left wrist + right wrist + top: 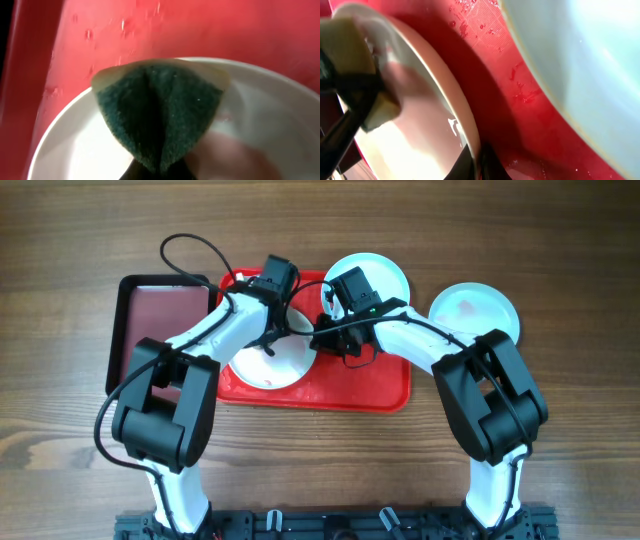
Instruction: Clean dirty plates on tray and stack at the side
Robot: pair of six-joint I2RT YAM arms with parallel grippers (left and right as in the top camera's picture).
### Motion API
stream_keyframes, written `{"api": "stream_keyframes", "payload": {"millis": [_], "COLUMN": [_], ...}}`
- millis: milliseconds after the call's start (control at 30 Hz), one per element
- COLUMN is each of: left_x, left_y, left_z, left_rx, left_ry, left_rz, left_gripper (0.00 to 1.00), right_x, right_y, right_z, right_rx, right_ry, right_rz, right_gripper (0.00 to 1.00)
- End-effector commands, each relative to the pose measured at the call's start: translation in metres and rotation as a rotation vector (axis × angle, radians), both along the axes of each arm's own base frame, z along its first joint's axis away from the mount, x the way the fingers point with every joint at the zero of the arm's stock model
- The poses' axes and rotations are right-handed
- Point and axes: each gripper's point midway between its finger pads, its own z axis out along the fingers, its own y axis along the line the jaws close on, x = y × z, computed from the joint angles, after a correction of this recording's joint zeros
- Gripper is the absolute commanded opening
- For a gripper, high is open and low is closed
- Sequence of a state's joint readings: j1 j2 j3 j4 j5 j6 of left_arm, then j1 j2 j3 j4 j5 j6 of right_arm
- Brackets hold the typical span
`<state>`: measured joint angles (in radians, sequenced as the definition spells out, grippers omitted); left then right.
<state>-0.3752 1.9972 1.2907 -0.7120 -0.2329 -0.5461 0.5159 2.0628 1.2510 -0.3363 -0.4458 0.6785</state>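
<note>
Wood-grain tabletop (570,480) all round in your overhead view, with the red tray (385,392) mid-table and a smaller dark maroon tray (160,320) just beside its left end. You've got three plates. The front plate (262,372) lies flat on the red tray under the left arm. The back plate (390,275) sits at the tray's far edge. The side plate (478,310) is off the tray, on the table to the right. Your left gripper (270,345) is down over the front plate, and your right gripper (322,340) is at that plate's right rim.

Left wrist view: a sponge (160,115), green scrubby face up and folded down the middle, is pressed onto the front plate. The claw only shows as a dark sliver at the bottom edge, pinched on the sponge's fold. There's a pinkish blur on the plate just right of the sponge (smear or reflection, can't tell).

Right wrist view: your right claw's fingers sit one on each side of the front plate's rim, clamped on it. Off to the left you can see the other claw's dark fingers squeezing the sponge's pale side. The back plate fills the upper right, with wet, speckled tray floor between the two plates.
</note>
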Motion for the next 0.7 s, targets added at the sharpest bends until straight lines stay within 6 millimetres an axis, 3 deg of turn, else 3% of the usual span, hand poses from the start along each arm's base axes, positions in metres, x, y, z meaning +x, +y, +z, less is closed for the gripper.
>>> {"api": "stream_keyframes", "payload": {"millis": [0,100,200,267,400,500,667], "left_x": [-0.072,-0.100,-0.107,-0.102,-0.070,-0.034,0.004], "left_y": [-0.014,-0.052,-0.084,-0.094,-0.102,-0.084,-0.015], "left_z": [-0.045,-0.036,-0.023,-0.020,-0.023,-0.034,-0.040], "left_rx": [-0.139,-0.380,-0.588,-0.644,-0.639,-0.492,-0.105], "left_ry": [0.341,0.465,0.485,0.457,0.317,0.186,0.006], "left_rz": [-0.100,-0.234,-0.320,-0.346,-0.378,-0.273,-0.027], "left_gripper": [0.04,0.04,0.04,0.04,0.04,0.04,0.04], "right_x": [-0.002,-0.002,-0.002,-0.002,-0.002,-0.003,-0.003], "right_y": [-0.016,-0.016,-0.016,-0.016,-0.016,-0.015,-0.015], "right_z": [-0.024,-0.024,-0.023,-0.023,-0.023,-0.023,-0.023], "right_rx": [-0.072,-0.071,-0.068,-0.068,-0.068,-0.066,-0.066], "right_ry": [0.035,0.036,0.036,0.036,0.036,0.037,0.036], "right_rz": [-0.040,-0.039,-0.038,-0.038,-0.038,-0.034,-0.033], "right_gripper": [0.04,0.04,0.04,0.04,0.04,0.04,0.04]}}
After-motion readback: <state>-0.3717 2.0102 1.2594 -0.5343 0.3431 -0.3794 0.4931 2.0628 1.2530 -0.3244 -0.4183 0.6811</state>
